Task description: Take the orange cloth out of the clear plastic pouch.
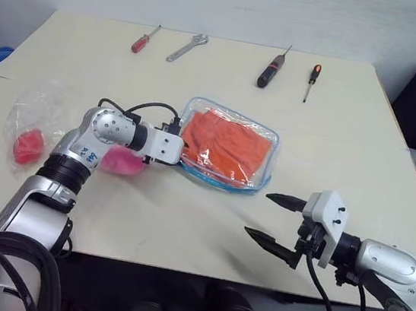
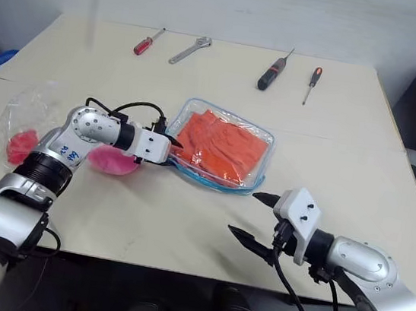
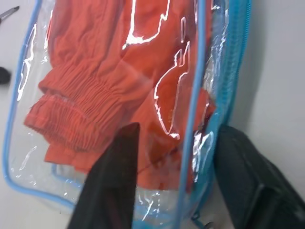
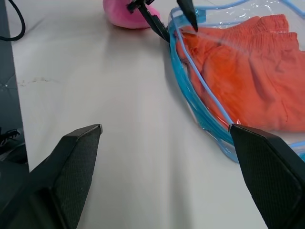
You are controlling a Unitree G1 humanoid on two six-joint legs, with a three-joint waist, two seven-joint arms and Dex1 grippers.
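Crumpled bright orange cloth (image 1: pixel 225 152) sits inside glossy clear vinyl pouch (image 1: pixel 270 136) on smooth beige table (image 1: pixel 334 126); left gripper (image 4: pixel 167 20) straddles pouch's blue-trimmed edge, right gripper (image 1: pixel 276 221) spread wide, empty.

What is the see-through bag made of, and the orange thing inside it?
The pouch looks like shiny, clear soft plastic: bright glare streaks run across it, and it has blue trim. The orange cloth looks like soft matte fabric, with wrinkles and a gathered, stitched edge, perhaps elastic.
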